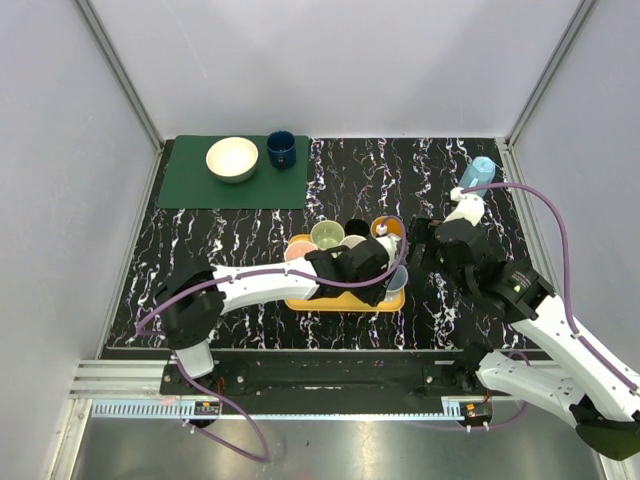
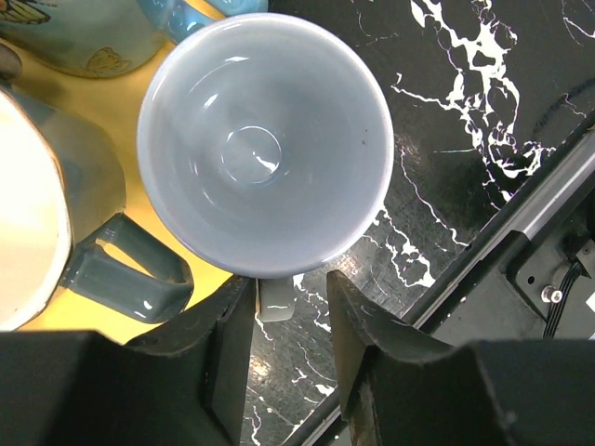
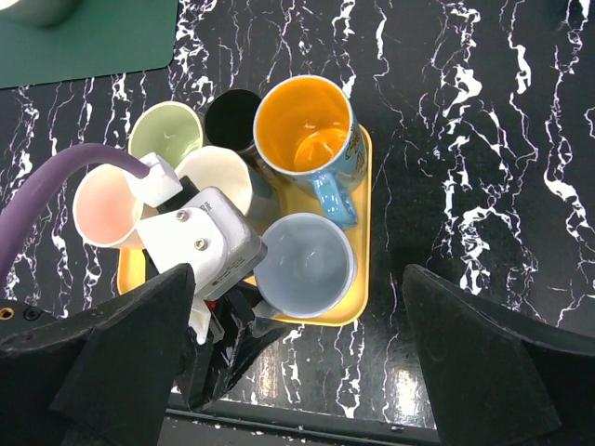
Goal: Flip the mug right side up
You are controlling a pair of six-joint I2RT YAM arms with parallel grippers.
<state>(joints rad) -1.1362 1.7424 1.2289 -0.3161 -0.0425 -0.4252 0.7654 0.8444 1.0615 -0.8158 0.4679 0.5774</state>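
A pale blue-grey mug (image 2: 265, 139) stands upright, mouth up, at the near right corner of the yellow tray (image 3: 363, 232). It also shows in the right wrist view (image 3: 307, 265) and the top view (image 1: 397, 278). Its handle (image 2: 274, 299) points off the tray edge. My left gripper (image 2: 288, 290) is open, its fingers either side of that handle; the handle lies against one finger, with a gap to the other. My right gripper (image 3: 297, 279) hovers high above the tray, open wide and empty.
The tray also holds an orange-lined blue mug (image 3: 305, 125), green (image 3: 165, 135), black (image 3: 232, 116), cream (image 3: 218, 177) and pink (image 3: 107, 206) cups. A green mat (image 1: 190, 185) at the back left carries a white bowl (image 1: 232, 158) and a dark blue cup (image 1: 281, 148).
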